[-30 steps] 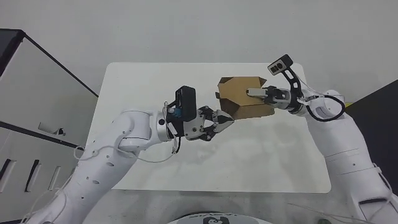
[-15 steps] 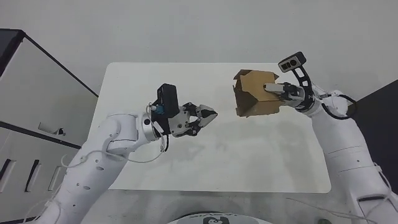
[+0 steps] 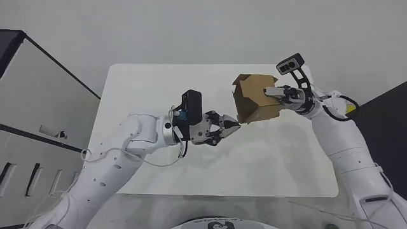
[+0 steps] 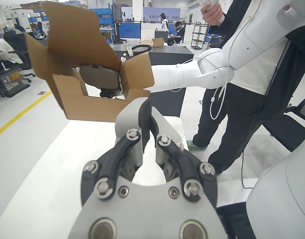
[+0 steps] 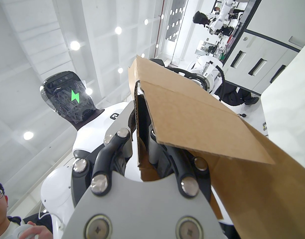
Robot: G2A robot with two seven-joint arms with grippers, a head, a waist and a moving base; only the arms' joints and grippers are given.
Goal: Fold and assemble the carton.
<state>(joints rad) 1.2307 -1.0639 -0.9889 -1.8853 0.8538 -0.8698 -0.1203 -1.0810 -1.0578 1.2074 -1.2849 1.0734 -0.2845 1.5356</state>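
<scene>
we find the carton [image 3: 254,98] held up over the far right part of the table [image 3: 159,89]. it is a brown cardboard shell, partly folded, tilted, with its flaps standing loose.

contents: the open side faces the table's middle. through this opening, the left wrist view looks into the carton [image 4: 92,105] and shows a grey, rounded part of the right arm's tool inside it.

right gripper [image 3: 272,93]: above the table's right side. the right wrist view shows what the top view does not: the fingers [image 5: 122,138] are pressed on one corrugated wall of the carton [image 5: 192,115], one on each face of it.

left gripper [image 3: 234,126]: above the table's middle, tip at the carton's lower near corner. in the left wrist view its pads [image 4: 145,115] are pressed together with nothing visible between them. the tip overlaps the carton's bottom edge there. we cannot tell from any view whether it touches the cardboard.
</scene>
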